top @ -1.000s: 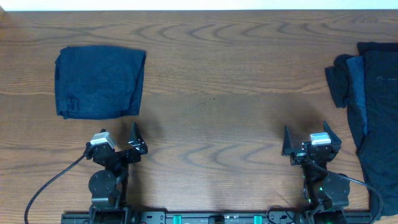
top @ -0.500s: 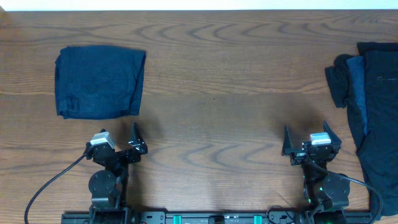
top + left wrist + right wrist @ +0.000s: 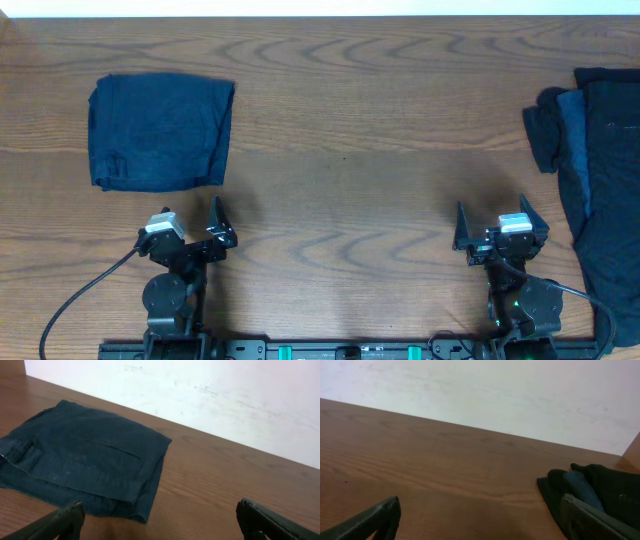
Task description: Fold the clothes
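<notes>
1. Noting both pincers parked at the near edge of the table (image 3: 340, 150): left gripper (image 3: 186, 226) and right gripper (image 3: 492, 214) each stand with jaws spread wide, nothing between them
2. Unfolded pile of dark clothes (image 3: 600, 190) lies along the table's right side, beyond and to the right of the right gripper, near it but apart
3. Its long axis runs from the far edge toward the near edge, so a reach would have to go outward and rightward, by my reckoning
4. Right arm is plainly the nearer one; left arm is well apart from the pile
5. Folded navy garment (image 3: 160, 132) sits far left as a tidy rectangle, just beyond the left gripper; it looks finished
6. Pile is cut off by the overhead view's right border, so the garment count and outline cannot be told
7. Right wrist view catches only one lumpy corner (image 3: 595, 487), partly behind a finger
</notes>
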